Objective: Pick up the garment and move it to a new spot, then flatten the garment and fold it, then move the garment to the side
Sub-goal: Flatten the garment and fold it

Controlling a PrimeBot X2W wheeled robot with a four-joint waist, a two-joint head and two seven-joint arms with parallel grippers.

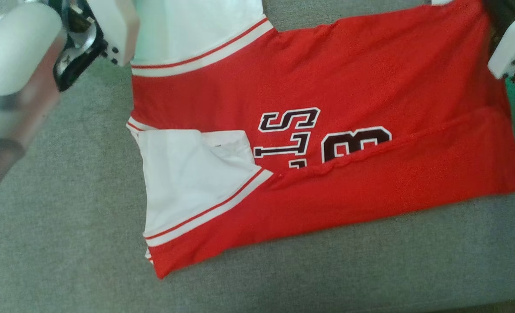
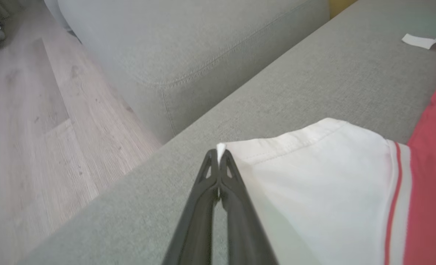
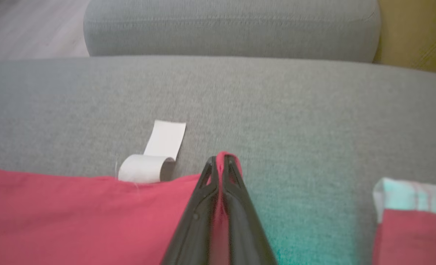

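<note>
The garment (image 1: 370, 87) is a red jersey with white sleeves and black lettering, spread on a grey cushion (image 1: 66, 243). Its near edge is folded over the lettering, and one white sleeve (image 1: 187, 182) lies folded at the front left. In the left wrist view my left gripper (image 2: 218, 154) is shut on the corner of the other white sleeve (image 2: 313, 176), near the cushion's edge. In the right wrist view my right gripper (image 3: 221, 162) is shut on a corner of the red cloth (image 3: 74, 213), which pokes up between the fingertips. Both pale forearms sit in the head view's top corners.
A white curled label (image 3: 151, 167) lies on the cushion by the red edge. Beyond the cushion's edge is a wooden floor (image 2: 37, 129) and a second grey cushion (image 2: 184, 48). A red and pale piece of cloth (image 3: 413, 221) lies at the right.
</note>
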